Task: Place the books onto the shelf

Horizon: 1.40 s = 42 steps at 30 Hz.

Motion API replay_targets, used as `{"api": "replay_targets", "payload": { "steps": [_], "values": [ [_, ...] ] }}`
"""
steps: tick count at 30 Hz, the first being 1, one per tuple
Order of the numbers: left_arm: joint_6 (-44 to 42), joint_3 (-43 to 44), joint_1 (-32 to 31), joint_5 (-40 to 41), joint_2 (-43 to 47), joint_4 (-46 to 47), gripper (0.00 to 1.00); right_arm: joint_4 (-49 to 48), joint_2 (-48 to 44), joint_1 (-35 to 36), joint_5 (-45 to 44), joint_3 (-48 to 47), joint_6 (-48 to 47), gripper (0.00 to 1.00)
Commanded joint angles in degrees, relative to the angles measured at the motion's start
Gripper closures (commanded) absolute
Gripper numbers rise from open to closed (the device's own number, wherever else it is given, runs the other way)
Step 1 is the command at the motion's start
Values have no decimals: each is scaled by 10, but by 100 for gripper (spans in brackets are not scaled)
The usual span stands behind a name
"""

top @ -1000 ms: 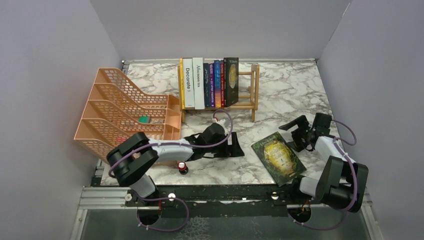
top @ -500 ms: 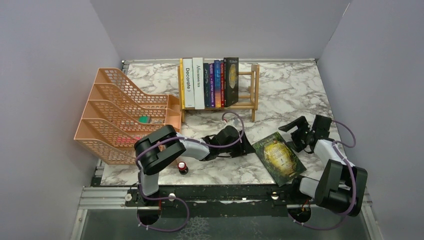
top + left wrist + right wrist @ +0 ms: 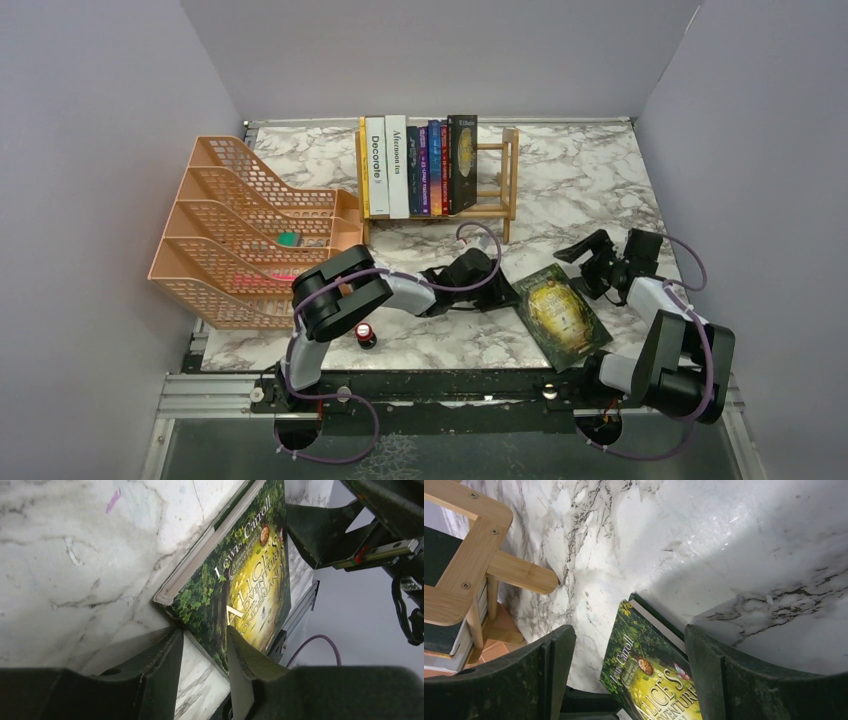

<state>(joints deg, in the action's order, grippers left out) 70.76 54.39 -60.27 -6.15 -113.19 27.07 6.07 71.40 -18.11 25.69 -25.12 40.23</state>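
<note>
A dark green book (image 3: 557, 316) with a gold cover, titled Alice's Adventures in Wonderland, lies flat on the marble table at the front right. My left gripper (image 3: 503, 293) reaches its left corner. In the left wrist view its jaws (image 3: 202, 629) are narrowed but still apart, one finger (image 3: 240, 655) over the book's cover (image 3: 250, 575) and the other at the corner on the table. My right gripper (image 3: 575, 272) stands open over the book's far corner (image 3: 644, 665). The shelf (image 3: 497, 172) at the back holds several upright books (image 3: 420, 165).
An orange mesh file tray (image 3: 250, 225) stands at the left, next to the shelf. A small red-capped object (image 3: 366, 333) sits near the front edge under the left arm. The shelf's right end frame (image 3: 469, 555) is near the right gripper. Grey walls enclose the table.
The left arm has stretched to the right, up to the green book, and its jaws have narrowed around the corner. The right gripper has shifted slightly toward the book.
</note>
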Motion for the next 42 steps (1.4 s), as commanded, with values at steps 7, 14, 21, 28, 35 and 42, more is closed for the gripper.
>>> {"api": "replay_targets", "payload": {
  "steps": [7, 14, 21, 28, 35, 42],
  "values": [
    [-43, 68, 43, 56, -36, -128, 64, 43, 55, 8, 35, 28, -49, 19],
    [-46, 91, 67, 56, -62, -149, 64, 26, 91, 51, 98, 3, -89, 25],
    [-62, 107, 81, 125, -49, -203, 64, 14, 111, 165, 46, -23, -45, 26],
    [-69, 70, 81, 140, -10, -198, 62, 64, 82, 170, -7, -43, -66, 26],
    [-80, 76, 64, 150, 15, -217, 48, 134, 29, 170, -189, -50, -64, 20],
    [-82, 66, 38, 140, 35, -232, 41, 167, -3, 170, -236, -47, -21, 17]
  ]
}}
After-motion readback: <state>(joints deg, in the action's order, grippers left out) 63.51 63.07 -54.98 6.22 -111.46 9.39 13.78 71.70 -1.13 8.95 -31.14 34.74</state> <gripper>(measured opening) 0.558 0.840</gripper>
